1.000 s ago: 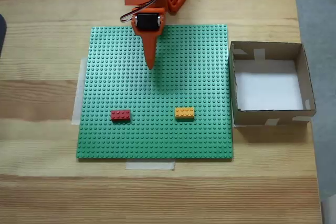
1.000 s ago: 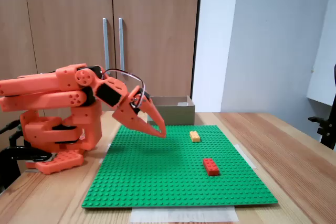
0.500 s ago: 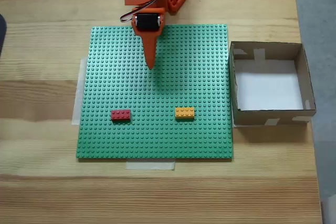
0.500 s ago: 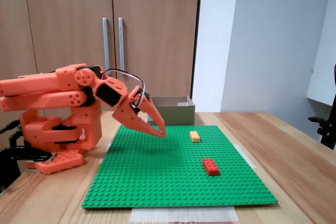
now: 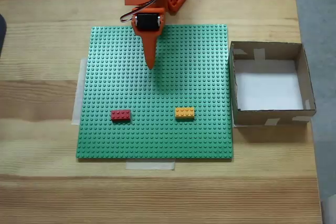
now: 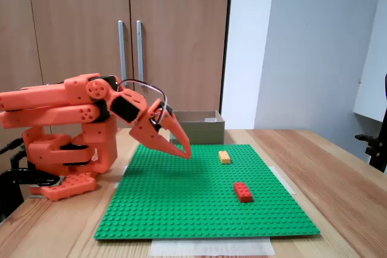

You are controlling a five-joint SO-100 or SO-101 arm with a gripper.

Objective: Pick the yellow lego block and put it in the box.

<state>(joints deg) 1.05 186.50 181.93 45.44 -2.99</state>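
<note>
Fixed view from above: the orange arm reaches from the far edge of the worktop [image 5: 42, 182] over the green baseplate [image 5: 199, 66], its pincer [image 5: 151, 65] tapering to a point above the plate's upper half. Compared with the frames half a second and a second earlier, nothing has shifted: arm, bricks and box sit in identical places. The arm therefore appears to be at rest, and the approach to the target is judged not yet begun.

The pincer, seen in the side fixed view [image 6: 184, 153], has its two fingers drawn together to a narrow beak with no visible gap, and it holds nothing.

The yellow brick [image 5: 184, 112] lies flat on the baseplate, nearer the front edge, well apart from the pincer and between the red brick [image 5: 121, 115] and the box [image 5: 234, 85]. In the side view the yellow brick [image 6: 224, 157] sits beyond the red brick [image 6: 243, 191]. Both are small, hard, studded rectangles of glossy plastic and of equal size.

The box is shallow, square, brown cardboard with a white floor and pale tape patches on its walls; it stands just beside the baseplate's right edge. The baseplate is a regular grid of studs, taped to the pale, grained wooden worktop.
</note>
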